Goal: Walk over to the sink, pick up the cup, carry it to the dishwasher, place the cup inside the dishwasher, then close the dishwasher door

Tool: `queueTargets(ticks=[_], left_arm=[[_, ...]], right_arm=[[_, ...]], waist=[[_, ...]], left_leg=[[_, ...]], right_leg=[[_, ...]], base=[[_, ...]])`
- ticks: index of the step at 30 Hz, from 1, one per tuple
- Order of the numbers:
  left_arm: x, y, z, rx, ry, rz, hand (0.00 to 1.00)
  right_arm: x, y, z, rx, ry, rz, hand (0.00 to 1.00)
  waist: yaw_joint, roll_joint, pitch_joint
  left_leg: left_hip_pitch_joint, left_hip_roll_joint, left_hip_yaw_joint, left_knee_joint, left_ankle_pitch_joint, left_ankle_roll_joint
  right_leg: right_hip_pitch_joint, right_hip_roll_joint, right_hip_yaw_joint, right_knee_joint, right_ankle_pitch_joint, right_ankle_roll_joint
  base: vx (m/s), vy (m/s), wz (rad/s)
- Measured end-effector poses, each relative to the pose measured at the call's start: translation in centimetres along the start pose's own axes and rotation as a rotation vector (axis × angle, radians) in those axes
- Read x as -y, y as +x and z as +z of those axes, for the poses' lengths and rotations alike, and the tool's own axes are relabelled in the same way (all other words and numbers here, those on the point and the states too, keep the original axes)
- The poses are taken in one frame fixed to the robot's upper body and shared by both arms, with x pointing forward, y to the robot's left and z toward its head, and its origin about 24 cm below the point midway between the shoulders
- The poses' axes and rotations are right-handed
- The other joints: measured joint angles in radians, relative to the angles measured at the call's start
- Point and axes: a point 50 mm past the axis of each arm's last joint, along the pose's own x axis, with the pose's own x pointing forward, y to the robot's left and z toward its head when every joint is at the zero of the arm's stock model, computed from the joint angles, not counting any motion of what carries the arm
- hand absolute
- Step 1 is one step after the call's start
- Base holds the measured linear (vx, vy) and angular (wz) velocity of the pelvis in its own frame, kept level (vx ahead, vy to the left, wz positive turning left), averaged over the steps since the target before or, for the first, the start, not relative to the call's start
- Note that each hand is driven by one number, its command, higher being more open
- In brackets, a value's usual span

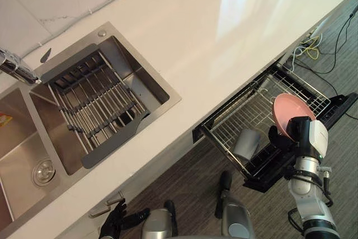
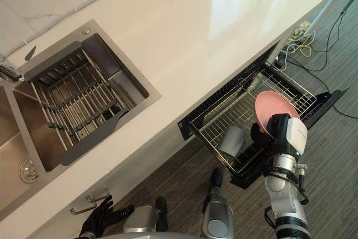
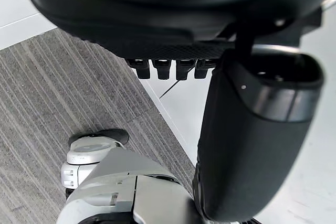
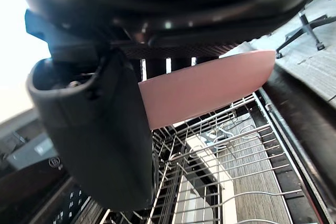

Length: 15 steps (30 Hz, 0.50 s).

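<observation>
We judge pickup and carry complete. The right hand (image 1: 292, 132) hovers over the pulled-out rack (image 1: 232, 117) of the dishwasher, well apart from the sink (image 1: 154, 74). Its thumb and fingers pinch a pink bowl (image 1: 288, 110), held on edge above the rack. We take this as the item to be loaded, although the task names a cup. A grey cup (image 1: 246, 144) lies in the rack just beside the hand. The left hand (image 1: 114, 222) hangs low by the cabinet, fingers relaxed, holding nothing. Remaining steps:
- set the bowl in the rack and release it
- slide the rack in
- close the door (image 1: 337, 107), which lies fully open
</observation>
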Motion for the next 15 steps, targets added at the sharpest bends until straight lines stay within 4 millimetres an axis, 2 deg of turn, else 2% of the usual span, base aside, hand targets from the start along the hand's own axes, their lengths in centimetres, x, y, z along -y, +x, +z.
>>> queueTargets(ticks=[5,15], left_arm=[[0.8,0.2,0.1,-0.006,0.001,-0.025,1.00],[2.8,0.8,1.1,0.031,-0.005,-0.102,1.00]], right_arm=[[-1.1,-0.2,-0.4,-0.018,0.009,0.102,0.00],[-3.3,-0.7,-0.8,-0.059,0.024,0.246,0.00]], waist=[[0.000,-0.001,0.001],[0.008,-0.005,0.004]], left_leg=[[0.000,-0.006,-0.022,0.017,0.002,0.002],[-0.034,-0.033,-0.049,0.025,0.010,0.015]], right_leg=[[-0.009,-0.019,-0.013,0.063,-0.034,0.003],[-0.025,-0.058,-0.031,0.076,-0.041,0.005]], base=[[0.03,0.001,0.10],[-0.06,-0.002,0.11]])
